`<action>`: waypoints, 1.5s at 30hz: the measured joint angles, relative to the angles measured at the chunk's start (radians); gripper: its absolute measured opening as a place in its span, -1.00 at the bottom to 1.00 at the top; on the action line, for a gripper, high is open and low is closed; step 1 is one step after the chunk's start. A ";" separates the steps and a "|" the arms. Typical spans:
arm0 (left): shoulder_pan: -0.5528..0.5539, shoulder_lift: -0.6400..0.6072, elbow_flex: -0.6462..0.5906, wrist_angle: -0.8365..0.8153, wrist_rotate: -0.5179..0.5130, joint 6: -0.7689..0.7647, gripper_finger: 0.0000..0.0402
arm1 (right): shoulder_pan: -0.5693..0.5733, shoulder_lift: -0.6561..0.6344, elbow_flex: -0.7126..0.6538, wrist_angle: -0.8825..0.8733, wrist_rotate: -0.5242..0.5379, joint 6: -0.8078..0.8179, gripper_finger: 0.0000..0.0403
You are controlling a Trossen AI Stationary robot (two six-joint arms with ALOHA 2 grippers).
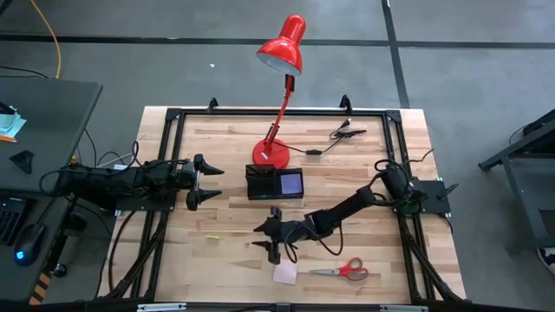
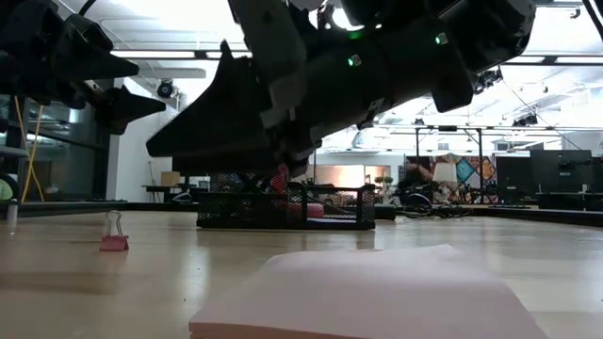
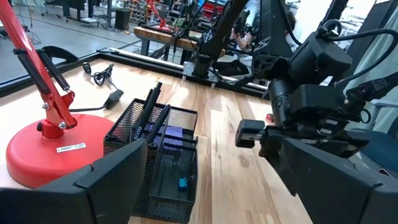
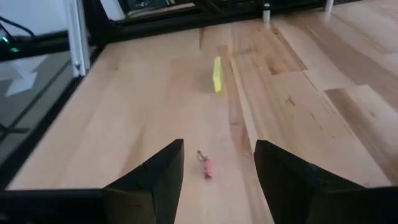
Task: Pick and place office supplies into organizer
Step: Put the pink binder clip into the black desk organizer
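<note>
High view: right gripper [image 1: 270,240] hovers with fingers spread and empty just above the pink sticky pad [image 1: 285,273], red-handled scissors [image 1: 345,269] lying beside it; the organizer [image 1: 274,184] sits mid-table by the red lamp [image 1: 276,113] — pens [image 3: 153,116] and purple pad [image 1: 290,183] inside; left gripper [image 1: 206,184] waits left of it, fingers apart, holding nothing

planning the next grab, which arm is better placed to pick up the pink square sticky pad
Right. The right gripper, fingers open, hovers just beside the pink square sticky-note pad. The left gripper waits farther off, by the black mesh organizer.
</note>
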 joint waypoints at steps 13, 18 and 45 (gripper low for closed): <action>0.000 0.000 0.000 0.000 0.000 0.000 0.78 | 0.000 0.062 0.045 0.029 0.009 0.009 -0.04; 0.000 0.000 0.000 0.000 0.000 0.000 0.78 | 0.000 0.097 0.103 0.015 0.000 -0.031 -0.03; 0.000 0.000 0.000 0.000 0.000 0.000 0.78 | 0.002 0.100 0.111 -0.058 0.022 -0.069 -0.03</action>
